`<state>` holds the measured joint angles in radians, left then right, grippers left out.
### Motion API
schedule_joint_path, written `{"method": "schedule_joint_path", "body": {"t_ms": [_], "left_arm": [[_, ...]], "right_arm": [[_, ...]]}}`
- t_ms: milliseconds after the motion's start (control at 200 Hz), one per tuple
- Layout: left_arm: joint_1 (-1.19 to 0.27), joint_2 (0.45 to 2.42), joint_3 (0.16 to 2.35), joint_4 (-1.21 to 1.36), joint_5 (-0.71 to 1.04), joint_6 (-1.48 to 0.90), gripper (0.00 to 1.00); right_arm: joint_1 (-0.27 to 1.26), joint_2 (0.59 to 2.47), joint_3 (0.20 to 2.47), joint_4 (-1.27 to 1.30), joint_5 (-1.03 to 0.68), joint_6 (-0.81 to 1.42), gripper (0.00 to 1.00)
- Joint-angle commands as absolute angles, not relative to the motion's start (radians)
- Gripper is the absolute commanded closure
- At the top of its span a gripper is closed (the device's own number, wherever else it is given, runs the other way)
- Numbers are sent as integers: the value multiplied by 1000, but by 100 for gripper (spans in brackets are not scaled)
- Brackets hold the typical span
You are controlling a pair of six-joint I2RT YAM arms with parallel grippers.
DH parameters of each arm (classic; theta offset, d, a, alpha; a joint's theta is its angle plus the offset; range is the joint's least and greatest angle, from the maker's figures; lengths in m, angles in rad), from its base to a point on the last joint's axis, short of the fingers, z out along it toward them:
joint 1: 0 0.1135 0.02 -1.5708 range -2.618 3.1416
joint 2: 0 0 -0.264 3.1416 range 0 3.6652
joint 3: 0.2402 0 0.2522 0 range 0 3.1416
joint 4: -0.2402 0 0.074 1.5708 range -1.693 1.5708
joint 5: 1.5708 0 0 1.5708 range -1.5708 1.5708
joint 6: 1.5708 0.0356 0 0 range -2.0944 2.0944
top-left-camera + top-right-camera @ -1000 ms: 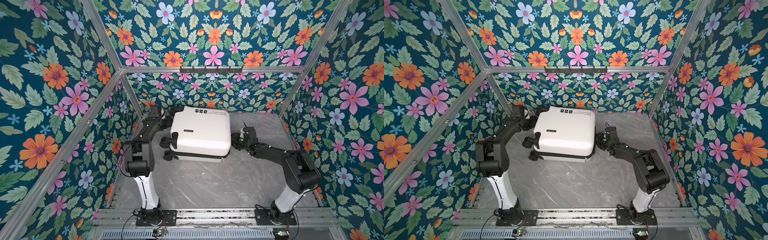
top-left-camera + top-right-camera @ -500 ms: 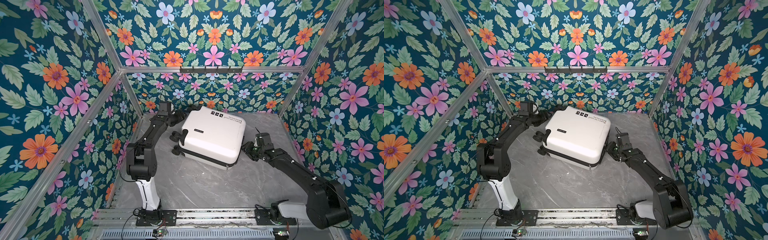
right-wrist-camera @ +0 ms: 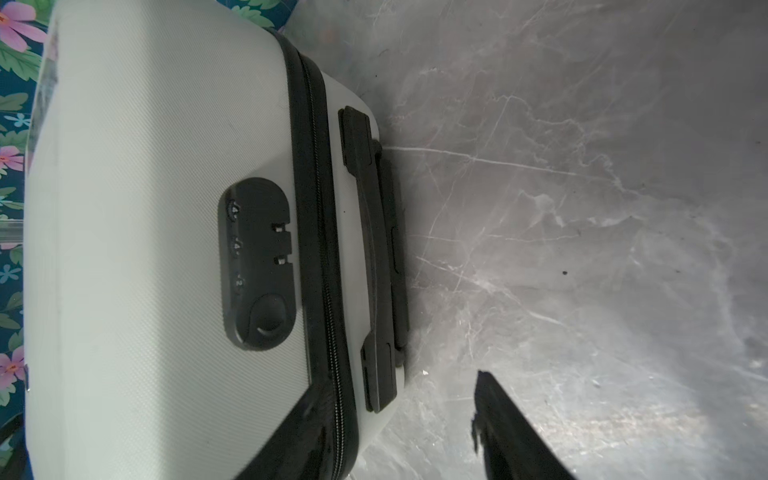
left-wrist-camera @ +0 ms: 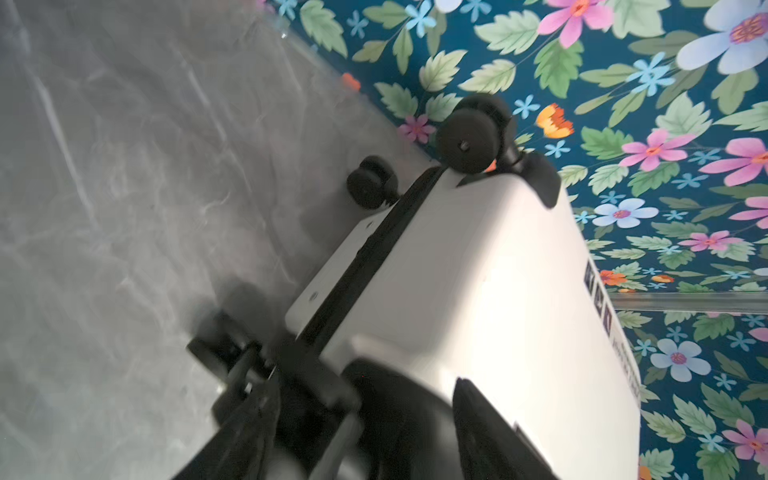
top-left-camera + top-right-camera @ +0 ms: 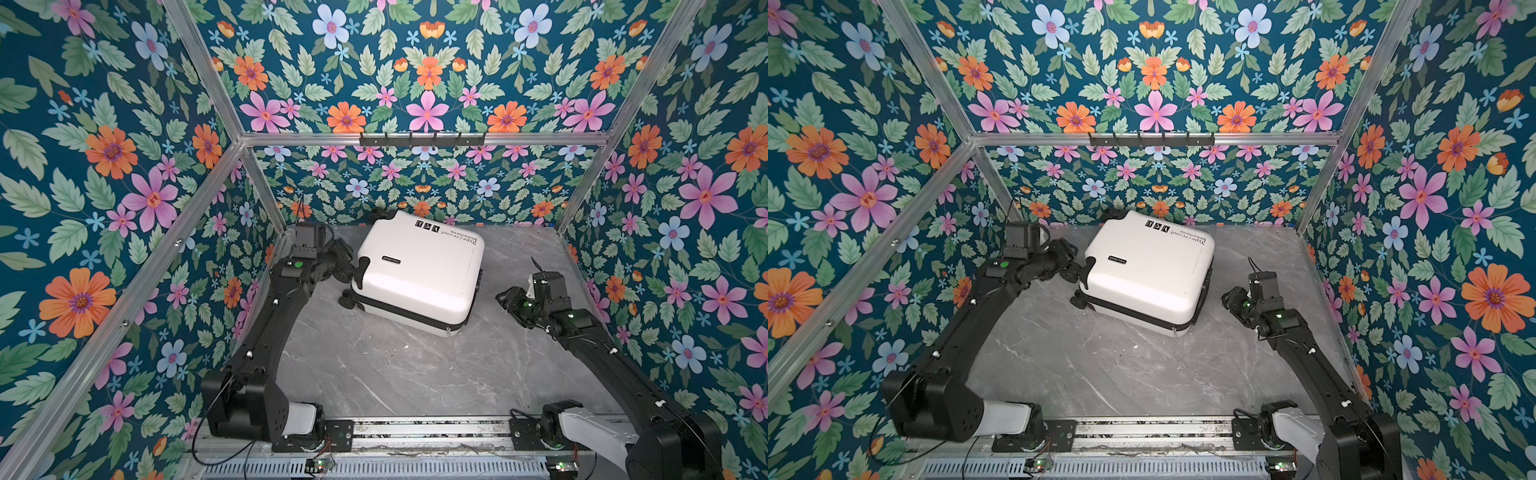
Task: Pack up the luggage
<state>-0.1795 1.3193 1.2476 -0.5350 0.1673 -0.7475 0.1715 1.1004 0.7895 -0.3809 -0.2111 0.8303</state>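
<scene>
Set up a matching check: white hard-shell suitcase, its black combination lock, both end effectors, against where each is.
1 white hard-shell suitcase
2 black combination lock
3 left end effector
4 right end effector

A beside the black zipper
B at the black caster wheels
C flat on the grey marble table
D off the black handle side, apart from the shell

Pairs: 1-C, 2-A, 3-B, 4-D

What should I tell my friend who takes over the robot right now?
Left gripper: at the luggage's wheel end, by a wheel; grip too blurred to tell.
Right gripper: jaws open, empty, near the handle side, not touching.
The luggage lies flat on the table, zipped shut.
Done: cannot tell from outside.
To do: nothing to pack in view; check inside.
</scene>
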Motion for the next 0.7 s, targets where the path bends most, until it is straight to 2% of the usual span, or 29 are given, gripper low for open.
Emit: {"method": "schedule_joint_path", "body": {"t_ms": [0, 110, 250, 445, 695], "left_arm": [[-216, 1228, 1162, -578, 120, -832, 36], [-299, 1172, 1063, -555, 121, -901, 39], [-346, 1200, 1000, -479, 120, -943, 39], [-327, 1326, 1065, -434, 96, -912, 38], [-236, 1484, 1179, -390, 116, -858, 37]], "right_arm": [[158, 1154, 844, -408, -238, 785, 45], [147, 1260, 945, -457, -233, 773, 45], [134, 1387, 1032, -481, -269, 797, 48], [132, 1464, 1040, -410, -340, 868, 51], [136, 1438, 921, -294, -418, 977, 53]]}}
